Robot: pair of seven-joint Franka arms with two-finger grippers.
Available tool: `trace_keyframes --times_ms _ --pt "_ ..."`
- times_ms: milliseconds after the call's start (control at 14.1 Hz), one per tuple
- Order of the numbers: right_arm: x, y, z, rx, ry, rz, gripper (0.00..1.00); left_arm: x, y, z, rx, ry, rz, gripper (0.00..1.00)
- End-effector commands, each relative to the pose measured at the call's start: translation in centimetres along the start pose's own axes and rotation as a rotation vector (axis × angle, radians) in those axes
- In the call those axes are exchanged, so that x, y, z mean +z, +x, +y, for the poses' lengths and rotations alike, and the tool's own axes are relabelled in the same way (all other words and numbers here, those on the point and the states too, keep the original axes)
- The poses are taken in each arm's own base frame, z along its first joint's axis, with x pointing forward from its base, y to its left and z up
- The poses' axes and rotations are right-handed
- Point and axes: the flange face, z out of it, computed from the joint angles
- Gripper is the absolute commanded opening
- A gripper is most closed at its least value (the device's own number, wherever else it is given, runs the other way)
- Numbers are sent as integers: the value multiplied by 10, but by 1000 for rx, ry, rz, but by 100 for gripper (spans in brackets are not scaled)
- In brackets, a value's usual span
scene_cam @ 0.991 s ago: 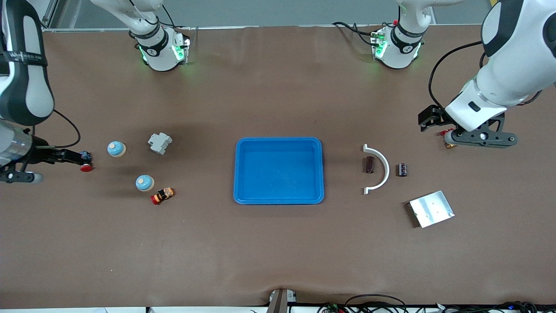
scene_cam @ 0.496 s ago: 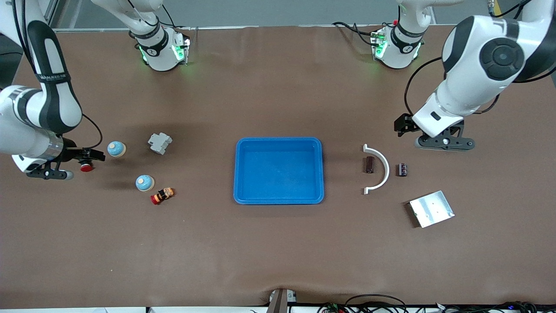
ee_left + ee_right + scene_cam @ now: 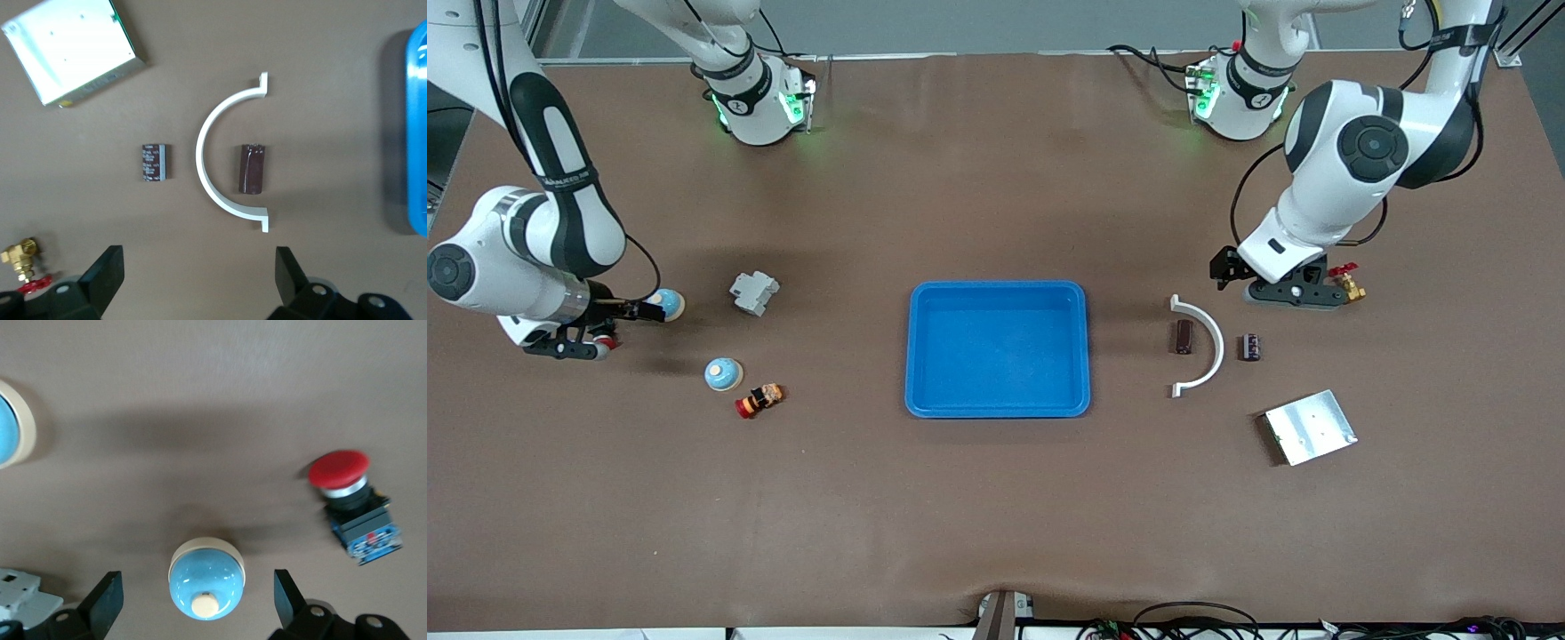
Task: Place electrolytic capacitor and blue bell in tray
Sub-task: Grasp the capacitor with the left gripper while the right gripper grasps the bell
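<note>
Hovering wide open, the right gripper (image 3: 609, 333) hangs over a blue bell (image 3: 207, 580) toward the right arm's end from the tray (image 3: 998, 404); the left gripper (image 3: 1294, 293), also spread, overlooks two capacitors (image 3: 253, 169).

You are looking at a matt brown table covering (image 3: 978, 507), smooth. The bright-blue rectangular plastic tray (image 3: 998, 294) is showing a smooth, slightly glossy finish. The silver metal box (image 3: 1309, 427) is gleaming like brushed metal. The blue dome bell (image 3: 205, 581) is shining glossy, and the white curved plastic bracket (image 3: 215, 167) is looking smooth.
</note>
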Motion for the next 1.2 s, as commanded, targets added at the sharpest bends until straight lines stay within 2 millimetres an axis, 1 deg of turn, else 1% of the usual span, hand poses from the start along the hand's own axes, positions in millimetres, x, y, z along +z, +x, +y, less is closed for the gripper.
trace_keyframes --times_ms 0,142,283,567,637,708,921,1062,1133 --pt "8 -9 3 -7 -2 1 100 18 -4 0 -16 -20 21 100" --pt "20 -10 5 -3 -1 -8 100 39 -4 2 -40 -35 33 100" --pt "30 -10 4 -5 -1 -22 100 59 -3 20 -51 -59 46 100" --pt "45 -10 4 -5 0 -42 100 100 0 35 -34 -95 57 100" --pt "46 -10 3 -6 1 -48 100 107 1 36 -32 -99 62 100" --pt "46 -10 2 -8 0 -48 100 114 1 37 -29 -103 57 100" --pt "48 -10 3 -6 1 -50 100 126 3 40 -29 -115 59 100" --pt "52 -11 3 -10 2 -60 100 135 6 42 -19 -117 66 100" --pt "59 -12 1 -13 4 -77 100 138 7 42 -9 -115 70 100"
